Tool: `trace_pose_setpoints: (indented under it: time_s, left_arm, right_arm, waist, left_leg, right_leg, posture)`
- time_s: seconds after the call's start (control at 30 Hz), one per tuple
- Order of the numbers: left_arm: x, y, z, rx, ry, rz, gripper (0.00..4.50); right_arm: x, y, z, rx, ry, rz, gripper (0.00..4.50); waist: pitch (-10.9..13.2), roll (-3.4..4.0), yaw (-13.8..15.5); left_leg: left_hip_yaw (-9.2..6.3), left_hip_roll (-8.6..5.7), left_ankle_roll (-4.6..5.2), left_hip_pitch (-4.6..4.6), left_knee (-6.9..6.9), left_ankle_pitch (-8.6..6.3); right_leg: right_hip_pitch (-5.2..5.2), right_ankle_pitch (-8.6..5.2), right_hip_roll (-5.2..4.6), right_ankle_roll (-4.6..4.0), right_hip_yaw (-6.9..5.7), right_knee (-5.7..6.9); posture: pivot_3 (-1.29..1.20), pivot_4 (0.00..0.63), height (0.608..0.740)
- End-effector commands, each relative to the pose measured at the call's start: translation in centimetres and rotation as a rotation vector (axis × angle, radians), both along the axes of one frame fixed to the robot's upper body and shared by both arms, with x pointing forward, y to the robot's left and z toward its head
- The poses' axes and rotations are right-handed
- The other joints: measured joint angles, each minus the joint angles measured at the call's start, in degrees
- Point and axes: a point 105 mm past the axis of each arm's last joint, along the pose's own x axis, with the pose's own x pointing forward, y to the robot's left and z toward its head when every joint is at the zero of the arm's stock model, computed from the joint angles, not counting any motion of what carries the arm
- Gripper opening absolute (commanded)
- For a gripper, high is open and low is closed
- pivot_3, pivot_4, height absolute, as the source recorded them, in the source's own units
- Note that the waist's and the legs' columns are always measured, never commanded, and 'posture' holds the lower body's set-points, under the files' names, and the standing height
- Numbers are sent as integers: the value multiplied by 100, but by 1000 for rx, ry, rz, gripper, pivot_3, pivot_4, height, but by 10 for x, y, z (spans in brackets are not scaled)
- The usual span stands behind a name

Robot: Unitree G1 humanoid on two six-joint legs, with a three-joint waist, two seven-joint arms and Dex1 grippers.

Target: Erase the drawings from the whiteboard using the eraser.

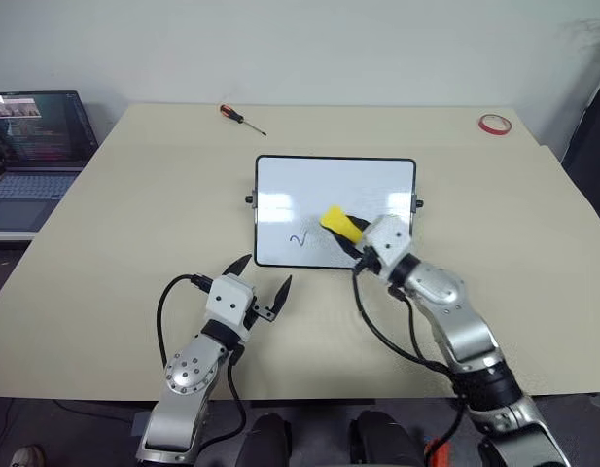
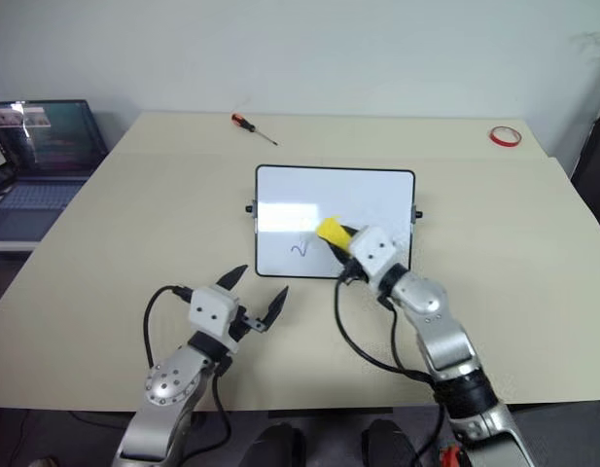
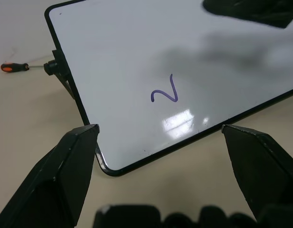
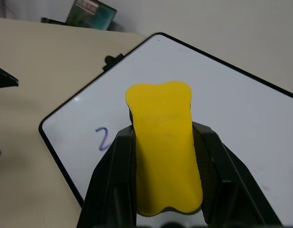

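The counter (image 1: 134, 195) carries the whiteboard (image 1: 335, 185) at frame centre. The right tool (image 1: 350, 236) pinches the eraser (image 1: 339, 225) over the board's lower middle. The one visible drawing (image 1: 300, 238) lies just left of the eraser, whose long axis slants up-left. The left tool (image 1: 258, 280), fingers spread, idles below the board.

You see a bright yellow eraser (image 4: 164, 156), a glossy white whiteboard (image 1: 335, 185) framed in thin black, one purple squiggle (image 3: 164, 92), a beige table (image 1: 134, 214) and red tape (image 1: 494, 124).
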Motion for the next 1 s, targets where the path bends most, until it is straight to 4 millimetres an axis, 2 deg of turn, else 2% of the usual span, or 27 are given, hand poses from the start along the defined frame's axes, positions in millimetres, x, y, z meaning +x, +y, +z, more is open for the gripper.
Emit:
trace_pose_setpoints:
  time_s: [0.03, 0.17, 0.3, 0.6, 0.8, 0.97, 1.0]
  left_arm:
    - [2, -1, 11, -5, -45, 1, 4500]
    - [4, 1, 13, 1, -52, 8, 4500]
    - [2, 3, 13, 9, -55, 14, 4500]
    - [-2, 4, 13, 8, -54, 26, 4500]
    - [0, 2, 13, 4, -57, 19, 4500]
    - [1, 5, 15, 6, -65, 21, 4500]
    - [1, 5, 15, 6, -64, 21, 4500]
  right_arm:
    - [-1, 22, 7, -20, -49, 79, 1229]
    - [9, 37, 0, -84, -60, 121, 1229]
    - [20, 43, -4, -138, -76, 108, 1229]
    - [54, 31, -7, -202, -99, -67, 1229]
    - [33, 43, -42, -253, 10, 66, 1229]
    - [12, 39, -73, -350, 97, 156, 1229]
    - [13, 37, -75, -351, 107, 151, 1229]
  waist:
    - [0, 0, 3]
    - [0, 0, 22]
    - [0, 1, 9]
    - [1, 2, 5]
    - [-1, 3, 3]
    - [-2, 3, 5]
    - [-2, 3, 5]
  left_leg:
    - [0, 0, 0, 0, 0, 0]
    - [-2, -4, 0, -5, 0, 0]
    - [0, -4, 0, -3, 0, 0]
    - [3, -3, 0, -3, 0, 0]
    - [3, -3, 0, 0, 1, 0]
    - [1, -3, 0, 1, 2, 0]
    - [1, -3, 0, 2, 3, 0]
  right_leg:
    - [0, 0, 0, 0, -1, 0]
    - [0, 0, -10, 0, -6, -8]
    - [-3, 0, -12, 0, -7, -1]
    - [-9, 0, -12, -1, -5, 4]
    - [-6, 0, -13, -1, -6, 10]
    - [-4, 0, -13, -1, -6, 12]
    - [-3, 0, -13, -1, -6, 13]
  posture:
    - [0, 150, 740]
    - [0, 150, 740]
    - [0, 150, 740]
    - [0, 150, 740]
    - [0, 150, 740]
    - [0, 150, 740]
    - [0, 150, 740]
